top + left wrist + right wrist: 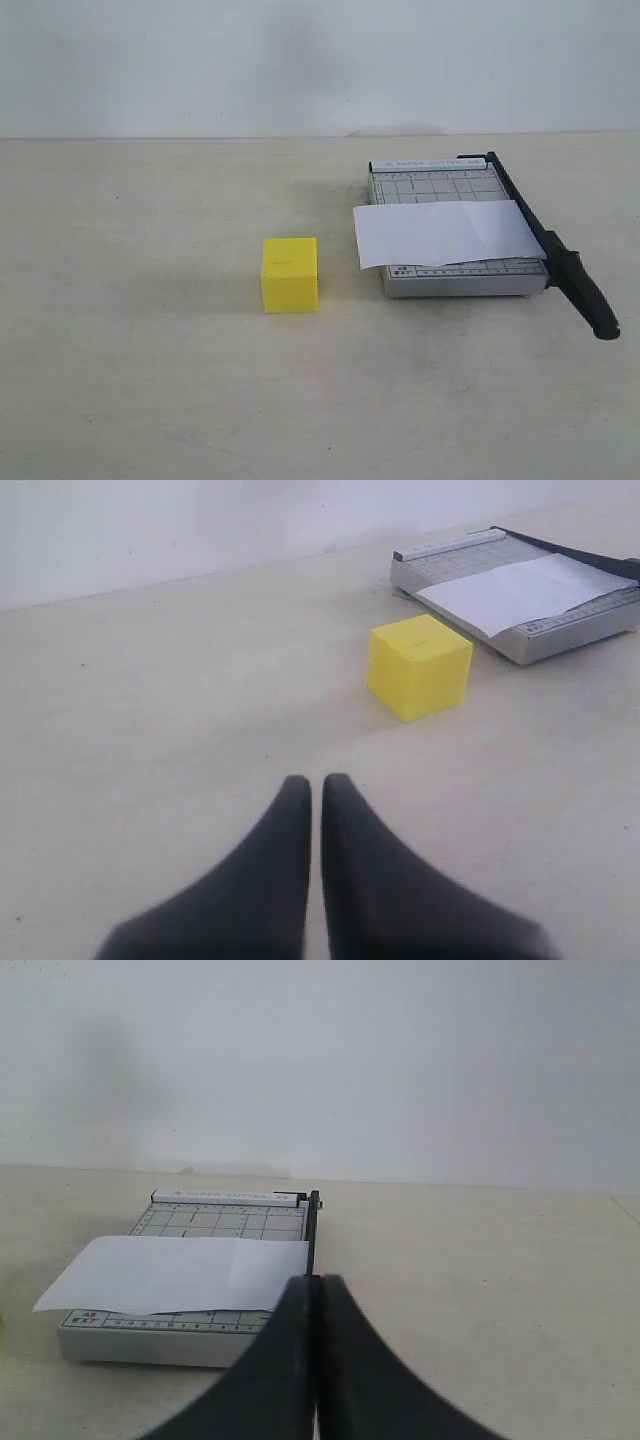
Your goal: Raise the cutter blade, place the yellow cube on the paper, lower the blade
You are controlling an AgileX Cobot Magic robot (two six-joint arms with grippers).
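The yellow cube (290, 274) (420, 666) stands on the table, left of the grey trimmer board (455, 282) (540, 640) (150, 1340). The white paper (445, 233) (525, 588) (180, 1274) lies across the board. The cutter blade (545, 240) (312, 1230) lies down along the board's right edge, its thick handle sticking out toward the front. My left gripper (316, 780) is shut and empty, well short of the cube. My right gripper (319, 1278) is shut and empty, in line with the blade; its fingers hide the handle. Neither gripper shows in the exterior view.
A plain beige table (150, 380) carries everything, with a white wall (200, 60) behind it. No other objects show on it.
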